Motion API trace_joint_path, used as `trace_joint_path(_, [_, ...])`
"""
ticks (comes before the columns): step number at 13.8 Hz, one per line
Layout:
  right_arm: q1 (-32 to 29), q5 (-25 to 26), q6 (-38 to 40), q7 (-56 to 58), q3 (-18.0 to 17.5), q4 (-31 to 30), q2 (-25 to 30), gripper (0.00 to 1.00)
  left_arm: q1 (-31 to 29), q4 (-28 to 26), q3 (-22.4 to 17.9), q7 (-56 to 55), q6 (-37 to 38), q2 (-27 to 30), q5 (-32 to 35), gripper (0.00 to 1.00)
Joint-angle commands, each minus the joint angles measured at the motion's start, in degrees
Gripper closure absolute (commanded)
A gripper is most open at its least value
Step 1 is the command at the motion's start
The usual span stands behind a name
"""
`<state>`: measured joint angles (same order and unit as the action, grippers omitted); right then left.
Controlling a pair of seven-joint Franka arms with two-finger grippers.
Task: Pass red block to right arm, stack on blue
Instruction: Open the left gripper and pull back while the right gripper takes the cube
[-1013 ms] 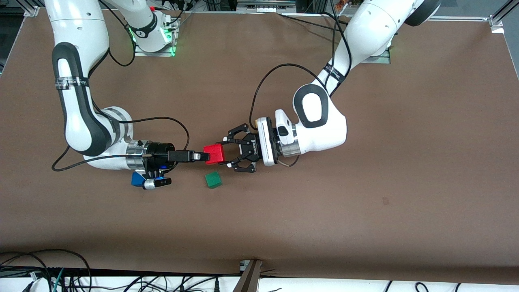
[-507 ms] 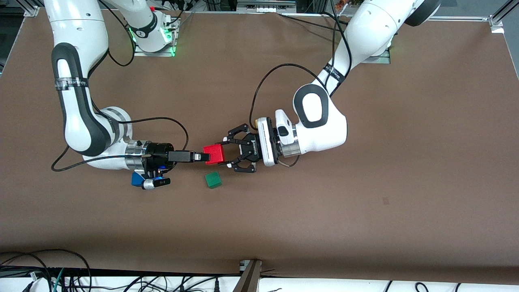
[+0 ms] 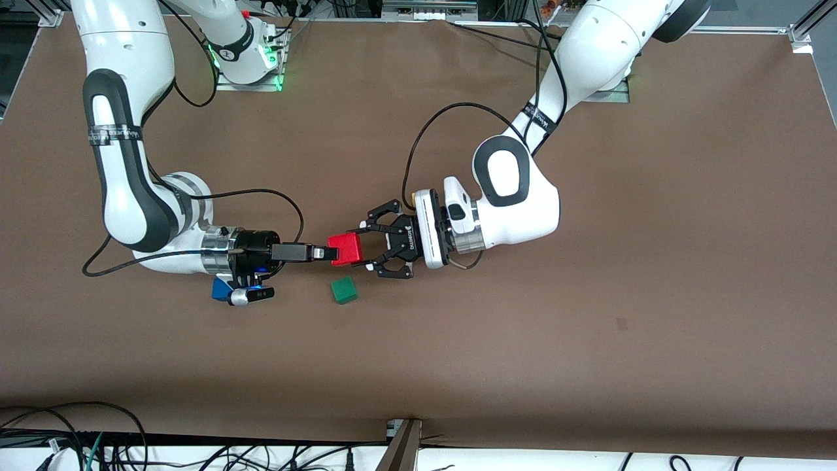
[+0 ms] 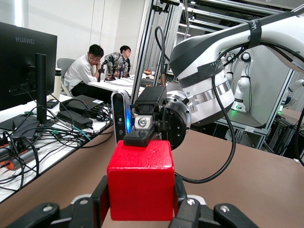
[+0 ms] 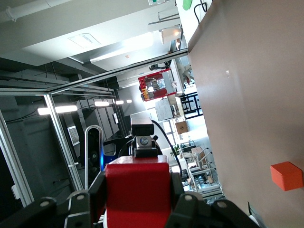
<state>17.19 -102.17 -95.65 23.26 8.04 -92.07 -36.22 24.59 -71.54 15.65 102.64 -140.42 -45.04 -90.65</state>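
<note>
Red block (image 3: 345, 248) hangs above the table between both grippers, over a spot just farther from the front camera than the green cube (image 3: 344, 290). The left gripper (image 3: 367, 247) clamps it; the right gripper (image 3: 327, 252) is clenched on its other end. Next, judged: release the left jaws only once the right grip is firm, then retreat straight back. The blue cube (image 3: 220, 288) sits under the right wrist, seen only from the front. The right wrist view alone shows an orange cube (image 5: 286, 175).
</note>
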Motion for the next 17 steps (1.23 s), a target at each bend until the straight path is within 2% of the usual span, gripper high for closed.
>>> trace_joint_path(1, [-1.37,0.39,0.11,0.03,-0.04,-1.28,1.77,0.92,0.9,2.02,-0.62,1.24,-0.56,-1.37,-1.9,1.0])
trace_joint_path(2, [-1.55,1.35,0.2,-0.24,0.31,-0.93,2.03,0.96,0.99,2.02,-0.71,1.24,-0.56,-1.37,-1.9,1.0])
trace_joint_path(3, [-1.55,2.93,0.37,-0.67,1.62,0.03,2.29,0.97,0.99,2.02,-0.71,1.24,-0.56,-1.37,-1.9,0.81])
trace_joint_path(4, [-1.55,4.07,0.46,-1.03,2.33,0.39,2.73,0.98,0.99,2.19,-0.71,1.5,-0.56,-1.46,-1.81,0.19])
trace_joint_path(5, [-1.64,5.13,0.9,-1.64,2.59,0.4,2.91,0.99,0.99,2.63,-0.71,1.51,-0.56,-1.55,-1.81,0.0])
trace_joint_path(7, [-1.64,6.89,1.34,-1.64,3.74,0.66,3.26,1.0,1.08,2.72,-0.71,1.24,-0.56,-1.72,-1.81,0.0])
trace_joint_path(9, [-1.55,11.53,1.34,-2.08,4.7,1.89,3.79,1.0,1.08,2.63,-0.71,1.16,-0.56,-1.81,-1.81,0.0])
trace_joint_path(13, [-1.46,27.34,1.26,-6.03,7.51,5.23,6.94,1.0,0.55,2.02,-1.32,-0.42,-0.47,-1.9,-0.33,0.0])
trace_joint_path(15, [-1.46,35.07,0.56,-6.3,8.65,5.23,9.23,1.0,0.46,1.76,-1.93,-6.28,-0.38,-1.81,1.6,0.0])
trace_joint_path(17, [-1.37,44.38,-2.5,-6.22,8.93,4.18,12.12,1.0,0.46,1.75,-4.65,-15.93,0.32,-1.72,9.48,0.0])
